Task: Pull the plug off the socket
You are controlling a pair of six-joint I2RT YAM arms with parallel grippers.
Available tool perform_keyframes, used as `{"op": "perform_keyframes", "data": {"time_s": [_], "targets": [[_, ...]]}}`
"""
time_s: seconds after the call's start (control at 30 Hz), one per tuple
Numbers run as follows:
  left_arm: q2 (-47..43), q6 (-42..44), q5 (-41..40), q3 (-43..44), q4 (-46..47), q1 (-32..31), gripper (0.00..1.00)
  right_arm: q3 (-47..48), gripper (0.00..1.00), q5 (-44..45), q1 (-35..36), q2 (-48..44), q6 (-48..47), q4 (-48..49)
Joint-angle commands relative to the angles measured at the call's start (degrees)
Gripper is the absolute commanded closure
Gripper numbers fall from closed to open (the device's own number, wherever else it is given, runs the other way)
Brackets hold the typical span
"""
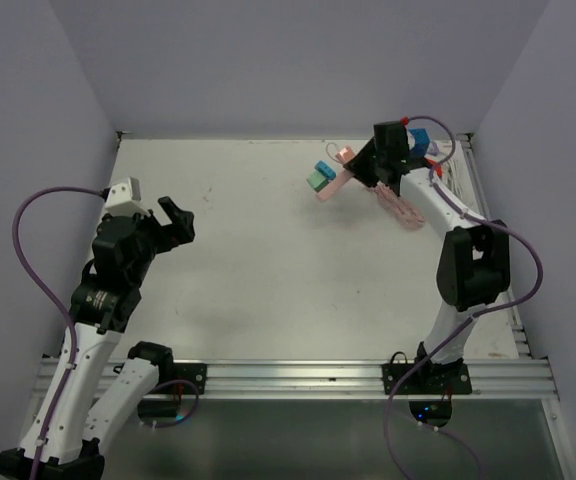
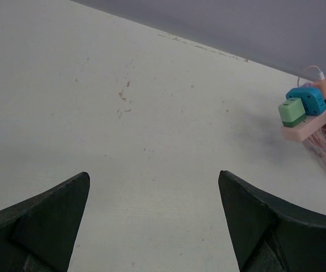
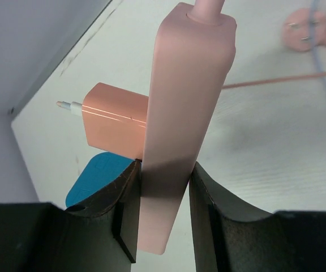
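Plainly no plug is out yet: the pink socket strip (image 3: 180,113) over the desk's far middle, a little right of center, is clamped between the right gripper (image 3: 164,198) fingers, with its peach plug (image 3: 118,127), blue plug (image 2: 307,99) and green plug (image 2: 292,111) all seated. The left gripper (image 2: 154,215) hangs wide open and empty toward the left edge, well apart from the strip. Only bare desk lies between them, and the coiled cable (image 1: 400,208) sits beside the strip, out of the way.

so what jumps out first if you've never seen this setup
The pink power strip stands out first, clamped in the right gripper over the far middle of the table, a little right of center. A green adapter, a blue adapter and a peach adapter sit plugged into it. On the left side, the left gripper hangs open, holding nothing.
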Motion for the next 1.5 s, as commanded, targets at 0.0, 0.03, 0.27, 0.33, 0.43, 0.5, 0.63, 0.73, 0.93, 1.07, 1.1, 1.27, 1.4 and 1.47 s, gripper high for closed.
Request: {"op": "perform_keyframes", "data": {"time_s": [0.0, 0.03, 0.27, 0.33, 0.43, 0.5, 0.63, 0.73, 0.93, 1.07, 1.1, 1.27, 1.4, 1.47], "targets": [[-0.47, 0.48, 0.42, 0.05, 1.86, -0.34, 0.00, 6.61, 1.00, -13.82, 6.88, -4.42, -13.35, 5.31], [-0.55, 0.57, 0.34, 0.32, 1.69, -0.34, 0.00, 7.92, 1.00, -16.97, 10.46, -4.51, -15.13, 4.79], [-1.34, 0.75, 1.03, 2.07, 0.54, -0.34, 0.00, 4.37, 1.00, -19.90, 24.38, -4.94, -26.39, 0.29], [-1.69, 0.92, 1.48, 2.25, 0.37, -0.34, 0.00, -0.13, 1.00, -20.51, 24.82, -5.74, -26.13, 2.31], [-1.96, 1.10, 3.49, 1.90, 0.01, -0.34, 0.00, -9.36, 1.00, -19.38, 24.82, -8.63, -27.00, 4.86], [-2.31, 1.10, 5.43, 1.38, 0.01, -0.34, 0.00, -15.07, 1.00, -18.93, 24.82, -10.74, -27.80, 5.74], [-2.31, 0.92, 8.85, -0.64, 0.54, -0.34, 0.00, -22.55, 1.00, -18.50, 24.82, -13.38, -26.40, 9.34], [-1.35, 0.75, 13.42, -2.83, 1.33, -0.34, 0.00, -26.95, 1.00, -16.57, 24.91, -14.18, -23.24, 12.51], [3.74, -4.60, 26.07, -10.21, 5.72, -0.43, 0.00, -29.86, 1.00, -11.91, 24.82, -11.55, -17.08, 14.89], [4.72, -7.25, 28.72, -13.83, 9.85, -1.57, 0.00, -27.49, 1.00, -10.06, 24.91, -8.91, -16.55, 11.38], [4.72, -7.42, 28.55, -14.18, 10.12, -1.83, 0.00, -27.05, 0.98, -10.06, 24.91, -8.47, -16.55, 9.81], [5.25, -7.25, 27.58, -14.80, 10.12, -2.27, 0.00, -25.55, 0.56, -9.62, 25.70, -9.34, -15.85, 7.42], [5.16, -8.13, 27.93, -15.85, 11.08, -2.54, 0.00, -24.06, 0.37, -5.24, 26.93, -11.54, -14.71, 4.26], [4.90, -9.01, 28.63, -16.82, 12.05, -2.71, 0.00, -23.09, 0.27, -3.65, 27.54, -12.33, -14.01, 3.03]]}}
